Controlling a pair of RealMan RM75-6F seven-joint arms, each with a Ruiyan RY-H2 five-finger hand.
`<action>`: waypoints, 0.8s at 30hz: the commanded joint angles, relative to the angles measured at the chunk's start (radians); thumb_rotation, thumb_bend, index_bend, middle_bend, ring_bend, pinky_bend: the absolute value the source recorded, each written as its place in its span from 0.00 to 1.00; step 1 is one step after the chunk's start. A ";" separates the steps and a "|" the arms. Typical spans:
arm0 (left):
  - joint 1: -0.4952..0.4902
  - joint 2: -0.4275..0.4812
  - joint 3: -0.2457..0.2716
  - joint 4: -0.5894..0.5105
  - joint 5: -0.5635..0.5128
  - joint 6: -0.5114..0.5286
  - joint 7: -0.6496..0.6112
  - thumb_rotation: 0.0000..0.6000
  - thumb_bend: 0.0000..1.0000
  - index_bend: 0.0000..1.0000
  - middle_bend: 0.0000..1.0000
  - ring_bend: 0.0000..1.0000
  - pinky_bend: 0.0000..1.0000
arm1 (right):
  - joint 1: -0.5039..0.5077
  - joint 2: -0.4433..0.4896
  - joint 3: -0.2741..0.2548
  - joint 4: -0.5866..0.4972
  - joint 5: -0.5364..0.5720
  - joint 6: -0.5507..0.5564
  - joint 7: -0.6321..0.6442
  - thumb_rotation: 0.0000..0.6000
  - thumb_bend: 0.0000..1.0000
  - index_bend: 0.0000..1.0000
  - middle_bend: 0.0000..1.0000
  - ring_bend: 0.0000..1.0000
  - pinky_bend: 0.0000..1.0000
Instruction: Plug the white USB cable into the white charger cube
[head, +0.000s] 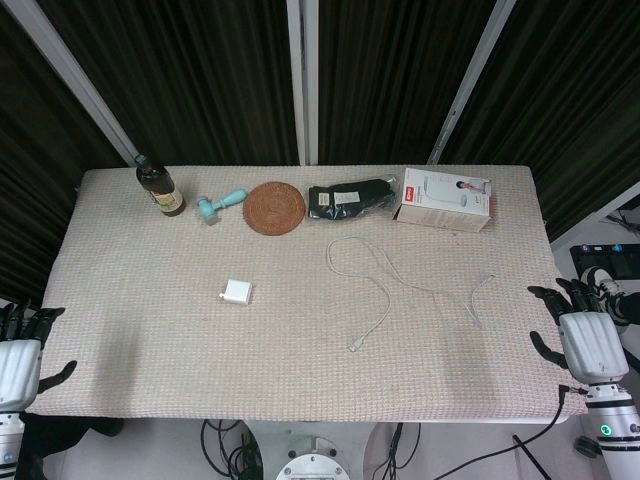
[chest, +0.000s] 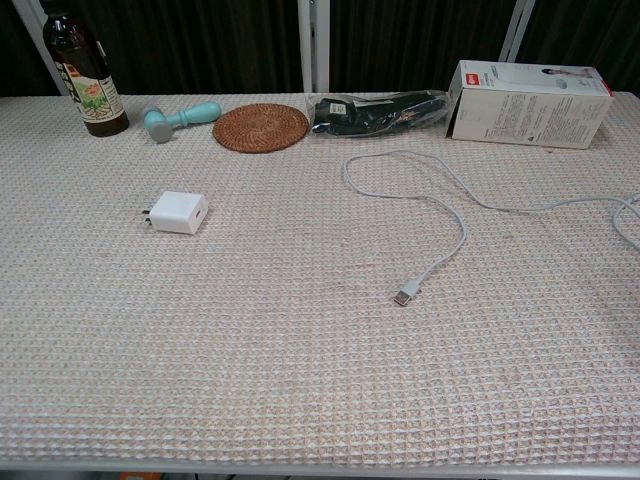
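The white charger cube (head: 236, 293) (chest: 179, 212) lies on the beige cloth left of centre, prongs pointing left. The white USB cable (head: 372, 283) (chest: 452, 208) loops across the middle and right of the table; its USB plug (head: 355, 346) (chest: 404, 296) lies free near the centre. My left hand (head: 20, 355) hovers at the table's left front corner, fingers spread, holding nothing. My right hand (head: 584, 338) sits at the right front edge, fingers spread and empty. Neither hand shows in the chest view.
Along the back edge stand a dark bottle (head: 159, 186), a teal handheld tool (head: 220, 205), a round woven coaster (head: 275, 207), a black pouch (head: 350, 199) and a white box (head: 445, 198). The cloth-covered table (head: 150, 380) ends just in front of both hands.
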 joint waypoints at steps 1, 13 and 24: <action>0.001 -0.002 0.000 0.003 -0.002 -0.002 0.004 1.00 0.14 0.20 0.21 0.03 0.00 | 0.004 -0.002 0.000 0.000 -0.001 -0.005 0.002 1.00 0.22 0.23 0.29 0.12 0.12; -0.007 0.006 0.001 -0.014 0.009 -0.013 0.017 1.00 0.14 0.20 0.21 0.03 0.00 | 0.157 0.003 0.009 -0.047 -0.137 -0.149 0.012 1.00 0.22 0.24 0.32 0.14 0.12; -0.004 0.017 0.003 -0.036 0.009 -0.013 0.028 1.00 0.14 0.20 0.21 0.03 0.00 | 0.490 -0.139 0.046 -0.035 -0.178 -0.567 -0.109 1.00 0.28 0.36 0.37 0.14 0.12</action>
